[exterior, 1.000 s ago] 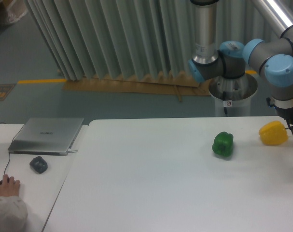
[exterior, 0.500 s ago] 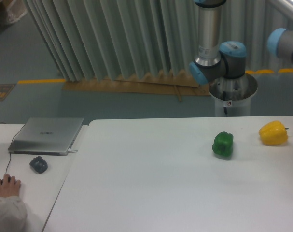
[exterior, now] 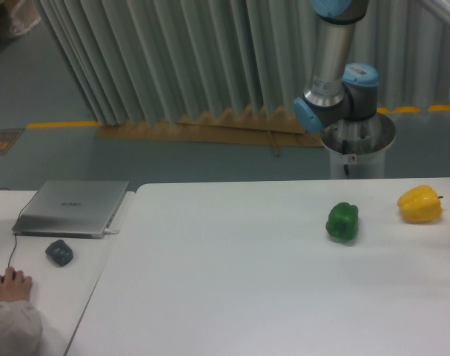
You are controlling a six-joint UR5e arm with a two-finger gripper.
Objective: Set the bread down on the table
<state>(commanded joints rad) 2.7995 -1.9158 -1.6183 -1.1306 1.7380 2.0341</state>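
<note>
No bread is seen anywhere on the tabletop; only a green pepper and a yellow pepper are set far right. The fingers are out of frame, so progress cannot be judged.

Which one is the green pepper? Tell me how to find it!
Look at the big white table, toward its far right side. The green pepper sits there by itself, left of the yellow pepper near the table's right edge. It is the only dark green, shiny, lumpy thing.
</note>
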